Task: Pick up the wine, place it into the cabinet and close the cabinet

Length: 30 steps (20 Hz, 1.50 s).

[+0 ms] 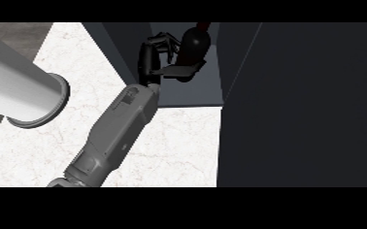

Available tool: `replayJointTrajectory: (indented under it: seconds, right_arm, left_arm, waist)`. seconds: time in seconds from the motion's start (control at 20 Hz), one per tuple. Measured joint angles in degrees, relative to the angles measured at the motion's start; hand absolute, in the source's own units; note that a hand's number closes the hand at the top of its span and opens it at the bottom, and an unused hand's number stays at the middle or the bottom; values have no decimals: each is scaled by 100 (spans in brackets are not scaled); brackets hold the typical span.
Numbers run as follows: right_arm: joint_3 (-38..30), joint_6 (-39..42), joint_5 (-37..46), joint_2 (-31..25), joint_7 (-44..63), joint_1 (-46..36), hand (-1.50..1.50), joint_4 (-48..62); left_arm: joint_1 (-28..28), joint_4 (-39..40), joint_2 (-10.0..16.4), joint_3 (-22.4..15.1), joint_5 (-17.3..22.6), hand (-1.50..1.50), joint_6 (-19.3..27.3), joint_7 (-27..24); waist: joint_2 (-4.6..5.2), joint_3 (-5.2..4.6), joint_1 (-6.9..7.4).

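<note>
The wine bottle (195,46) is dark with a red neck and sits inside the open cabinet, above its grey-blue floor (190,94). My left hand (148,58) is shut on the bottle from its left side. The fingers (162,40) curl round the far side and the thumb (183,70) crosses the near side. The grey forearm (118,126) runs up from the lower left edge. I cannot tell whether the bottle's base rests on the floor. My right hand does not show.
The cabinet's dark left wall (114,43) rises beside the hand. A broad dark panel (294,102), apparently the open door, fills the right side. A thick pale grey cylinder (32,92) lies at the left edge on the white marble counter (179,150).
</note>
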Motion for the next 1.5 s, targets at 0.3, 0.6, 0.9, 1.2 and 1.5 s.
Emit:
replayJointTrajectory:
  seconds: [0.3,0.6,0.9,1.2,1.5]
  right_arm:
    - [-23,15,-37,16,-13,-4,-150,8]
    - [85,-87,-30,77,18,-102,-150,26]
    - [35,-30,-57,29,27,-163,-150,57]
    - [55,-26,-69,48,-1,-190,-150,79]
    - [215,7,-68,131,-120,-11,-150,64]
  left_arm:
    - [-517,743,11,284,-21,150,134,-520]
    - [-829,1432,-4,608,8,150,0,-994]
    - [-1183,1925,-23,1004,261,150,-165,-1046]
    - [-1302,2160,-30,1247,475,150,-485,-1126]
    - [-1391,2399,-25,1363,540,150,-534,-1365]
  waist:
    - [15,-1,-48]
    - [26,-3,-54]
    - [45,1,-116]
    - [23,24,-146]
    - [19,31,-181]
